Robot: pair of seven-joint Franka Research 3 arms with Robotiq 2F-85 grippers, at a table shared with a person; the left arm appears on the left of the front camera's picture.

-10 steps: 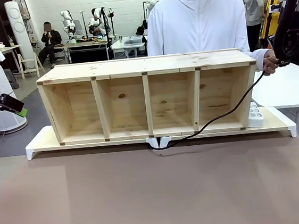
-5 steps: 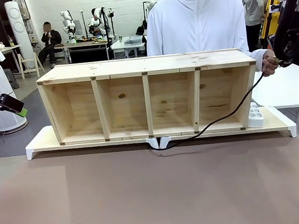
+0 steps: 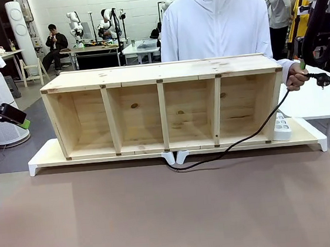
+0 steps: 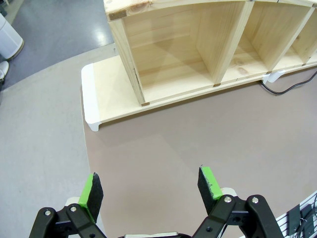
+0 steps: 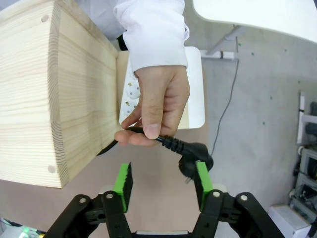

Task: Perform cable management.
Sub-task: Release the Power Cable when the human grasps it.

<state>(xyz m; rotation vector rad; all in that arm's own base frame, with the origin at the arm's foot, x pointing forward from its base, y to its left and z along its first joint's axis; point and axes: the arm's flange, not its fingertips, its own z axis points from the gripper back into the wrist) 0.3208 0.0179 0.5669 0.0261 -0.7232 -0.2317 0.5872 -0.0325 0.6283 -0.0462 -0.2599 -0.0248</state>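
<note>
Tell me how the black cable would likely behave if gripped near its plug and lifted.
Probably floppy: the cable sags in a loose curve from the person's hand down to the table. The plug looks rigid and juts past the hand. Likely light, since fingertips alone pinch it.

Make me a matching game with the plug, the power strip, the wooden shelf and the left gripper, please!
Things:
1. plug
2. power strip
3. wooden shelf
4. left gripper

Places or states:
A. open over bare table
B. on the white riser, four empty compartments
C. beside the shelf's right end
D. hanging past the person's hand

Pairs: 1-D, 2-C, 3-B, 4-A
</note>
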